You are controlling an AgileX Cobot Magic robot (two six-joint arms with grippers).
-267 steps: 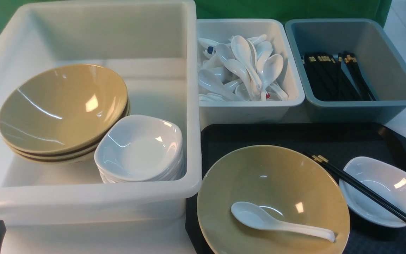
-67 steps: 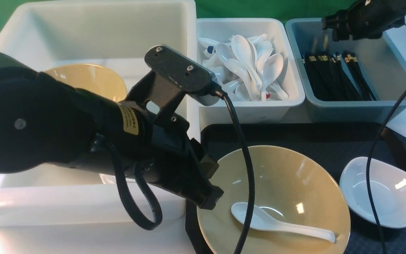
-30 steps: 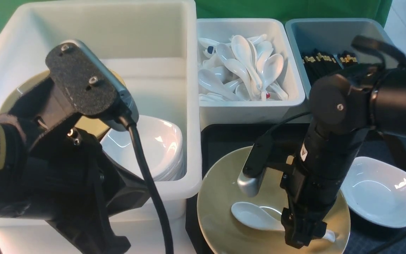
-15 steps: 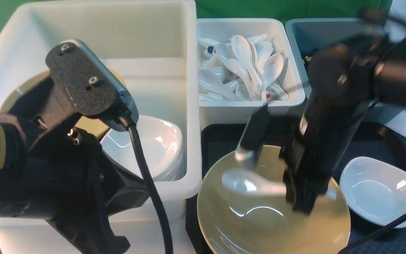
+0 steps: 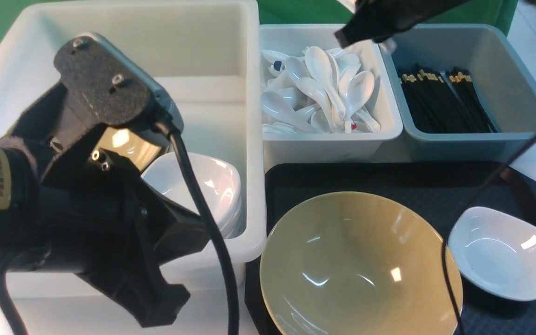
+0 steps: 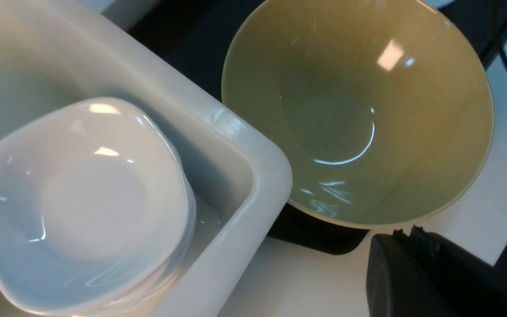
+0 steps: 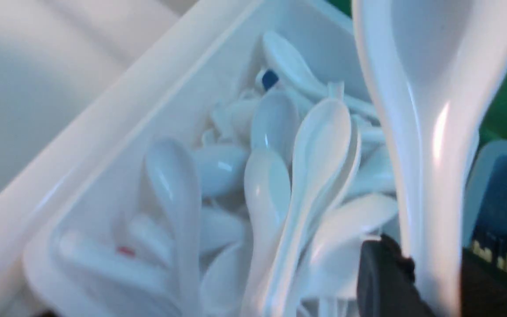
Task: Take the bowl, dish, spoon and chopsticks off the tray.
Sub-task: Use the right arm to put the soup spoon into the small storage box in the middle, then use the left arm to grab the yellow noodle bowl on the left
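The tan bowl (image 5: 361,265) sits empty on the black tray (image 5: 338,179), and the small white dish (image 5: 500,253) lies to its right. In the right wrist view my right gripper (image 7: 431,268) is shut on the handle of the white spoon (image 7: 434,110), which hangs over the white tub of spoons (image 7: 117,145). In the front view that arm (image 5: 389,18) reaches in at the top. Black chopsticks (image 5: 440,100) lie in the grey-blue tub. My left gripper (image 6: 405,231) is shut and empty, high over the large white tub's front edge, left of the bowl.
A large white tub (image 5: 254,139) at the left holds stacked tan bowls and stacked white dishes (image 5: 212,186). The spoon tub (image 5: 328,142) and the grey-blue tub (image 5: 482,144) stand behind the tray. My left arm (image 5: 63,209) hides the front left. A black cable (image 5: 449,260) hangs over the tray's right side.
My right gripper closed on the spoon in the bowl, lifted it out and carried it up and back over the spoon tub. The left arm has risen and shifted.
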